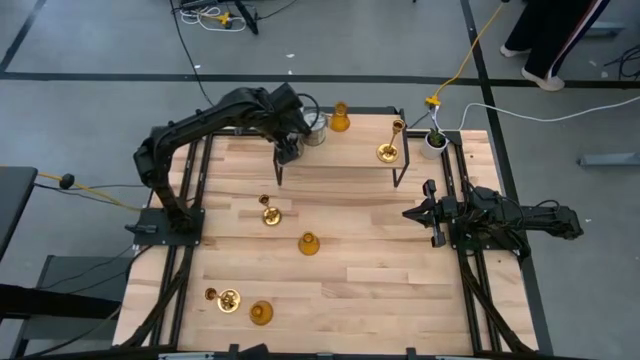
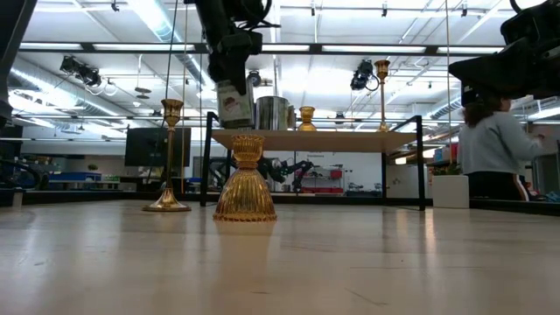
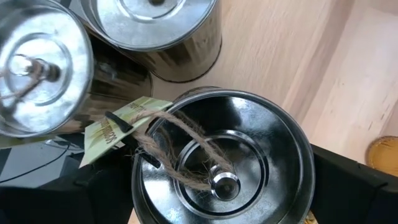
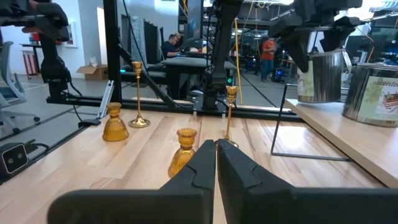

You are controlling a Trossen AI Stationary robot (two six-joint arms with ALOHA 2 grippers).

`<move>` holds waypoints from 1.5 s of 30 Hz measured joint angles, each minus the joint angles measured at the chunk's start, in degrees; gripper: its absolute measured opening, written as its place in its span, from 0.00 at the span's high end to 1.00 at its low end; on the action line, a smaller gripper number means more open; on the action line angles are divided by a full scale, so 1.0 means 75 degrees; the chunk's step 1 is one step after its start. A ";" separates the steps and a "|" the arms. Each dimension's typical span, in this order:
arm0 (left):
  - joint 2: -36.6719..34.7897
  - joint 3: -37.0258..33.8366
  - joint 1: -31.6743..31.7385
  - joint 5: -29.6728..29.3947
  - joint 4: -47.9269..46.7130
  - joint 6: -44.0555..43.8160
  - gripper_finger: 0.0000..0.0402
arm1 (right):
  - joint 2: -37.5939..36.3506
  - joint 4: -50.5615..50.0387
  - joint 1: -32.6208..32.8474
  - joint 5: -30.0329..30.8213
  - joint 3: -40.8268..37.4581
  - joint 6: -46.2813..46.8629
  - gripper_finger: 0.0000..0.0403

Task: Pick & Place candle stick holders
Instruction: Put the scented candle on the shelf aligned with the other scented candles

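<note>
At the raised shelf (image 1: 345, 155) along the far side of the table (image 1: 350, 290), the left gripper (image 1: 290, 148) hung over the shelf's left end with a silvery cylinder holder (image 3: 221, 158) between its fingers, jaws spread wide around the body. Whether its base had met the shelf could not be told. It stood upright, long axis vertical, knobbed lid toward the wrist camera, with twine and a paper tag (image 3: 112, 134) draped over the rim. Two more silvery holders (image 3: 168, 34) stood just beside it, likewise upright.

Step in hand, as judged: placing this third cylinder beside its fellows. Next move calls for a straight descent or release without nudging the neighbours, then a clean lift clear.

Also on the shelf: an amber bell-shaped holder (image 1: 340, 119) and a brass holder (image 1: 388, 150), with a small white plant pot (image 1: 434, 141) off the right end. Left on the table: brass holders (image 1: 270, 214) and (image 1: 226, 298), amber ones (image 1: 308, 243) and (image 1: 261, 313).

Right gripper (image 1: 430, 212) waited at the table's right edge, fingers pressed together, empty.
</note>
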 joint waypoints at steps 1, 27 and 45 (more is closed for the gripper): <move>0.0040 -0.0006 0.0016 0.0005 -0.0003 -0.0001 0.06 | 0.0000 -0.0001 -0.0001 0.0000 0.0000 0.0002 0.95; 0.0123 -0.0009 0.0019 -0.0117 0.0099 -0.0004 0.01 | 0.0000 -0.0001 0.0001 0.0000 0.0000 0.0002 0.95; 0.0123 -0.0007 0.0013 -0.0245 0.0109 0.0002 0.00 | 0.0000 0.0000 0.0001 0.0000 0.0000 -0.0001 0.95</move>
